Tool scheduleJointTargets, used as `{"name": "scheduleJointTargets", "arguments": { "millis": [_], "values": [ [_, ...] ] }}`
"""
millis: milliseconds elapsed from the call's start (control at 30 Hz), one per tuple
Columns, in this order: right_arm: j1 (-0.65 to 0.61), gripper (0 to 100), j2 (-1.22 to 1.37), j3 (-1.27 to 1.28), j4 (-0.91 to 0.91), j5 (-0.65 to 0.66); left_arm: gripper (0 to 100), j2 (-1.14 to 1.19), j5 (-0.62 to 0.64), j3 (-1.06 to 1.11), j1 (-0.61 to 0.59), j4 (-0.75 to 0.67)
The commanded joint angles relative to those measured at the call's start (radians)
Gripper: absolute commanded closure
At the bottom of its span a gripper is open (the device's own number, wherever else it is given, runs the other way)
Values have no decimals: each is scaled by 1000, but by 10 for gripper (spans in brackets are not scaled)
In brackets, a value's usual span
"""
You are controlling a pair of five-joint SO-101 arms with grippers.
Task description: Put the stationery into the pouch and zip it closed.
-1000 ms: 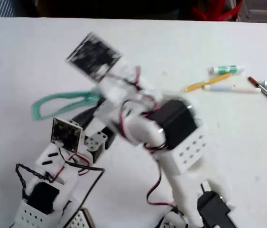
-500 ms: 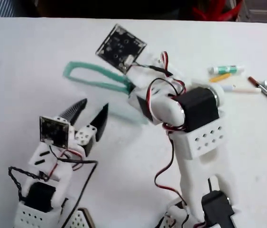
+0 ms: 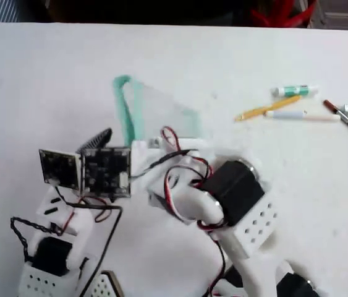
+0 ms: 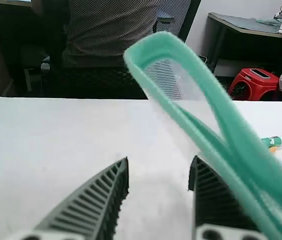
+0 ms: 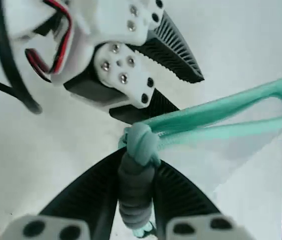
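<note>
Teal-rimmed clear pouch [image 3: 155, 108], mouth open; stationery [image 3: 300, 115] well apart.

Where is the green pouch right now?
In the high view the pouch is mid-table, left of the pens. The right gripper pinches its end, and the open left gripper is right beside it.

White table [image 3: 31, 68] in the foreground. Beyond its far edge stand a dark mesh chair [image 4: 100, 82] and a red stool [image 4: 255, 82] beside a dark desk [image 4: 246, 24], against a pale wall [image 4: 241, 6].
</note>
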Motion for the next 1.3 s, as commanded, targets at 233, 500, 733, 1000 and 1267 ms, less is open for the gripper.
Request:
{"name": "scheduleJointTargets", "arguments": {
  "millis": [233, 500, 733, 1000, 1267],
  "values": [
    [130, 981, 101, -71, -209, -334, 758, -10, 12, -233, 5, 213],
    [127, 981, 154, -71, -219, -508, 717, -8, 14, -253, 131, 296],
    [65, 981, 90, -71, -196, -652, 717, -8, 155, -213, 104, 242],
    [58, 981, -36, -69, -145, -655, 717, -7, 163, -207, 61, 221],
    [114, 981, -64, -60, -116, -654, 718, -5, 161, -193, 61, 219]
  ]
}}
